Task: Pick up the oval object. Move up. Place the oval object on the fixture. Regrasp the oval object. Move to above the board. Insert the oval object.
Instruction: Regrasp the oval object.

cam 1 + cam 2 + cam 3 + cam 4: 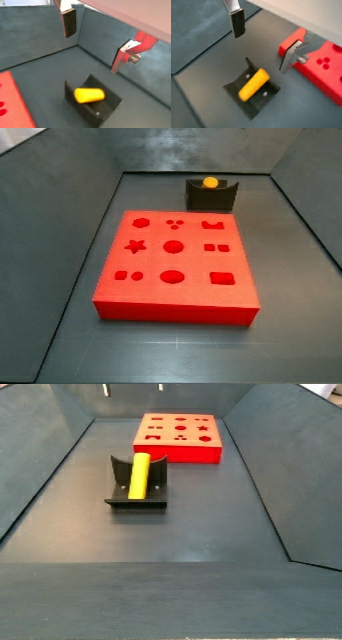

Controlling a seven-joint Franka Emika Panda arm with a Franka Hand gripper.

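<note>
The yellow-orange oval object (pixel 254 84) lies lengthwise in the notch of the dark fixture (pixel 270 98). It also shows in a side view as a yellow peg (pixel 136 473) on the fixture (pixel 134 499). My gripper (pixel 263 42) hangs above the fixture, open, with nothing between its fingers (pixel 67 22). In both wrist views the oval object (pixel 88 95) sits well below the fingertips and apart from them. The red board (pixel 174 253) with its shaped recesses lies flat on the floor beside the fixture (pixel 211 198). The oval object's end (pixel 210 182) pokes out above the notch.
Dark grey walls (pixel 54 454) slope up around the floor on all sides. The board (pixel 179 436) lies near a far wall, a short gap from the fixture. A corner of the bin (pixel 75 46) lies just behind the fixture (pixel 100 109).
</note>
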